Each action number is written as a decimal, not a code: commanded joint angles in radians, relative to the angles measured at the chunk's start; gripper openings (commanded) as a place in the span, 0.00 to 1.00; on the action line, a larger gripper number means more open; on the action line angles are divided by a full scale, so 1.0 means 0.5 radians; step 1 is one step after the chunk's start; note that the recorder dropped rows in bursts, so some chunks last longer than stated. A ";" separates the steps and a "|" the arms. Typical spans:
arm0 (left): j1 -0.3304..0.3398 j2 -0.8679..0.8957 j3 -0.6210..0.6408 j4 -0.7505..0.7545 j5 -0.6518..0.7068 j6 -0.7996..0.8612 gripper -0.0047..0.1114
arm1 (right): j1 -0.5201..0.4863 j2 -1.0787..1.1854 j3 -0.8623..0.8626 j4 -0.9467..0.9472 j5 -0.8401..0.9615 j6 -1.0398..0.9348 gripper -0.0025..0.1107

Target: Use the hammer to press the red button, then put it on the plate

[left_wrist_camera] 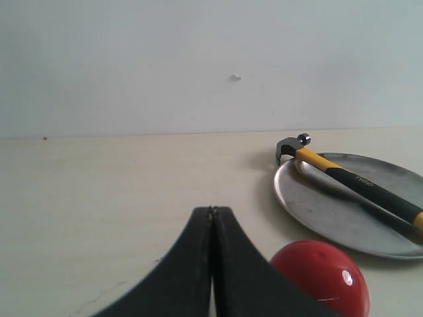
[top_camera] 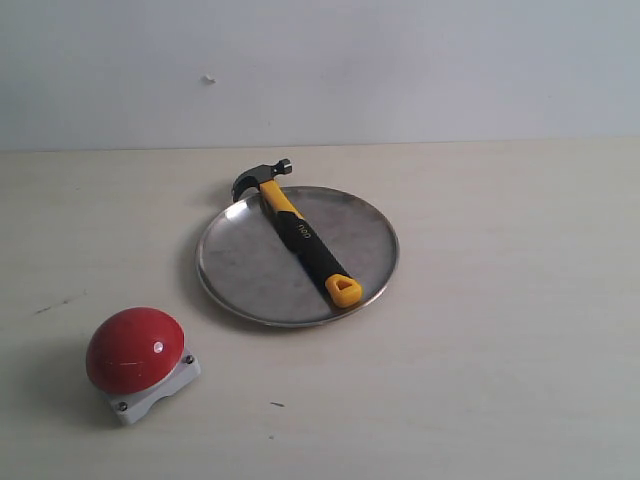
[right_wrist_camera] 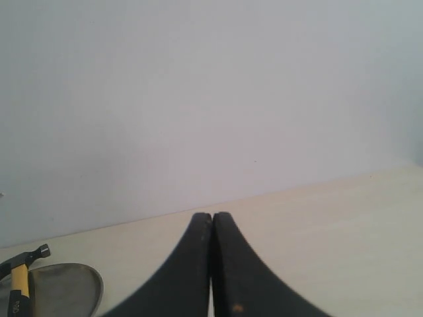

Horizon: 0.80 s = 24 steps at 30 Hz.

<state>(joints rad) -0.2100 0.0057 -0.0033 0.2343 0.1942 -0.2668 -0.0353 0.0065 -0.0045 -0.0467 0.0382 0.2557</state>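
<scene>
A yellow-and-black hammer [top_camera: 300, 233] lies across the round steel plate [top_camera: 240, 265], its dark metal head over the plate's far rim. The red button [top_camera: 132, 348] on its grey base stands at the front left of the table, apart from the plate. Neither arm shows in the exterior view. My left gripper [left_wrist_camera: 212, 211] is shut with nothing between its fingers; the red button [left_wrist_camera: 320, 277], the plate [left_wrist_camera: 317, 211] and the hammer [left_wrist_camera: 344, 178] lie beyond it. My right gripper [right_wrist_camera: 212, 216] is shut and empty too, with the plate [right_wrist_camera: 66, 287] and hammer [right_wrist_camera: 23, 264] at the frame's edge.
The pale wooden table [top_camera: 500, 350] runs back to a plain white wall [top_camera: 400, 70]. A few small dark marks [top_camera: 55, 303] dot the tabletop near the button.
</scene>
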 commanded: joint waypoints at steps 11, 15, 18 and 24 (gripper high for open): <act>0.002 -0.011 0.007 -0.018 0.007 0.000 0.04 | -0.011 -0.013 0.009 -0.020 0.000 0.001 0.02; 0.002 -0.011 0.007 -0.018 0.007 0.000 0.04 | -0.011 -0.013 0.009 -0.020 0.000 0.001 0.02; 0.002 -0.011 0.007 -0.018 0.007 0.000 0.04 | -0.011 -0.013 0.009 -0.020 0.000 0.001 0.02; 0.002 -0.011 0.007 -0.018 0.007 0.000 0.04 | -0.011 -0.013 0.009 -0.016 0.000 0.002 0.02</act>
<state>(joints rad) -0.2100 0.0057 -0.0033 0.2343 0.1942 -0.2668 -0.0353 0.0065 -0.0045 -0.0467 0.0405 0.2557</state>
